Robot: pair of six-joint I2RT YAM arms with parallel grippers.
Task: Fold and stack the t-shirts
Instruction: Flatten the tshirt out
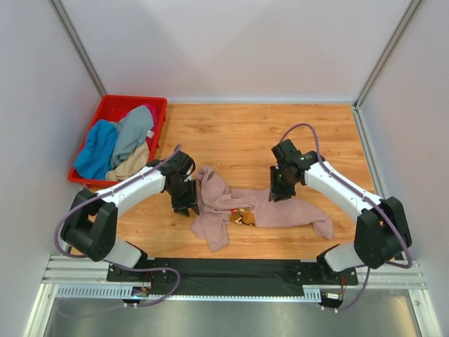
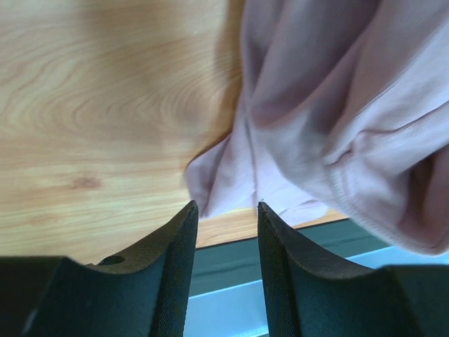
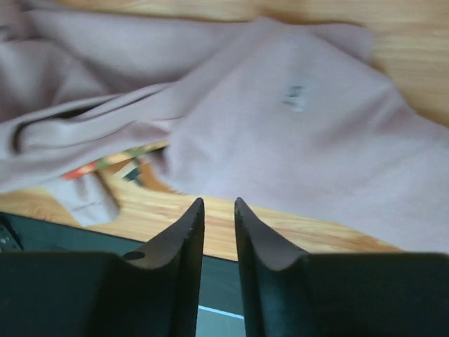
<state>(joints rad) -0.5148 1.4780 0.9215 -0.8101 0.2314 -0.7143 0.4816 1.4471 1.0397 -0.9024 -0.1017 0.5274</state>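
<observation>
A dusty-pink t-shirt (image 1: 280,210) lies crumpled across the middle of the wooden table, its brown-orange chest print (image 1: 243,217) showing. My left gripper (image 1: 185,205) hovers at the shirt's left edge, open, with nothing between its fingers. In the left wrist view the left gripper (image 2: 226,205) sits just short of a bunched fold of the pink t-shirt (image 2: 337,105). My right gripper (image 1: 278,191) is over the shirt's upper middle. In the right wrist view the right gripper (image 3: 219,201) stands narrowly open and empty, with the pink t-shirt (image 3: 280,140) and its print (image 3: 105,167) beyond it.
A red plastic crate (image 1: 133,99) stands at the back left, holding a blue t-shirt (image 1: 97,151), a grey one (image 1: 133,133), a sliver of magenta cloth (image 1: 151,130) and a beige cloth (image 1: 130,168). White walls enclose the table; a dark rail (image 1: 231,270) runs along its near edge.
</observation>
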